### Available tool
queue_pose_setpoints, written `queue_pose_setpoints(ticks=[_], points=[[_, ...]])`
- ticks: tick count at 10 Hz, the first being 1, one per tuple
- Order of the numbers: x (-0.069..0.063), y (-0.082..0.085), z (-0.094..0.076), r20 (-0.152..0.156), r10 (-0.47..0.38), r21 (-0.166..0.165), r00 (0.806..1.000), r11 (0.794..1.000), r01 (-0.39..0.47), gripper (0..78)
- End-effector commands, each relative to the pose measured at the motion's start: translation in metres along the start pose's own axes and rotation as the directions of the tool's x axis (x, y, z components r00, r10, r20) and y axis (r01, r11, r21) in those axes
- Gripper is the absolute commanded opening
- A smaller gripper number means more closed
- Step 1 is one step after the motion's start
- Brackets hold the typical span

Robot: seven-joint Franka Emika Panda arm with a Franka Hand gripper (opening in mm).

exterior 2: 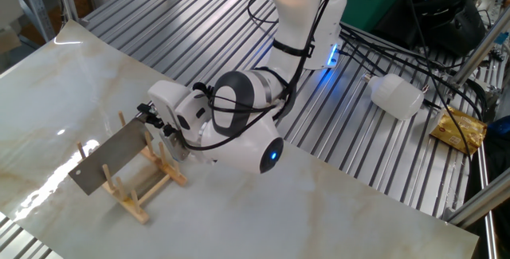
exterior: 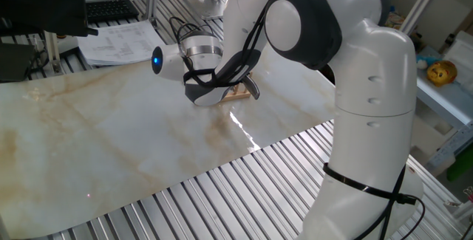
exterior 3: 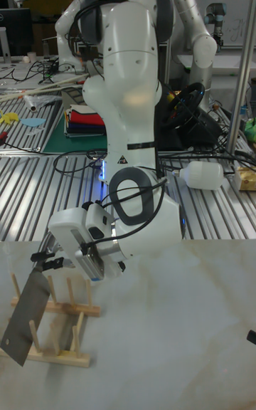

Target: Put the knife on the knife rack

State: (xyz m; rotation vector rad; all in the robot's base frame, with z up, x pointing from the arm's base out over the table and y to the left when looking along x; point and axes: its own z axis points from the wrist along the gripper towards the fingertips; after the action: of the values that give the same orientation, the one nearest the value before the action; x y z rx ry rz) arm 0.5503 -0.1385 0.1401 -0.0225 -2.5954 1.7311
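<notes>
1. the knife [exterior 2: 109,165] sits tilted among the pegs of the knife rack [exterior 2: 143,187], blade slanting down toward the table [exterior 2: 335,211] edge.
2. the tool [exterior 2: 151,115] is at the knife's handle end, apparently clenched on it; the fingers are too small to see clearly.
3. the rack stands on the marble table near its corner.
4. a white light bulb [exterior 2: 396,96] lies on the slatted metal surface well apart.
</notes>
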Motion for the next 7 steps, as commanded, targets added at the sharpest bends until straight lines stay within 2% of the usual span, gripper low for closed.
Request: queue_pose_setpoints(ticks=[1, 7], points=[[0.0014, 0.0035, -0.0022, -0.010, 0.023, 0.003, 1.000, 1.000, -0.023, 1.1], [0.0063, 0.0098, -0.0034, -0.015, 0.063, 0.004, 0.998, 0.998, -0.063, 1.1]])
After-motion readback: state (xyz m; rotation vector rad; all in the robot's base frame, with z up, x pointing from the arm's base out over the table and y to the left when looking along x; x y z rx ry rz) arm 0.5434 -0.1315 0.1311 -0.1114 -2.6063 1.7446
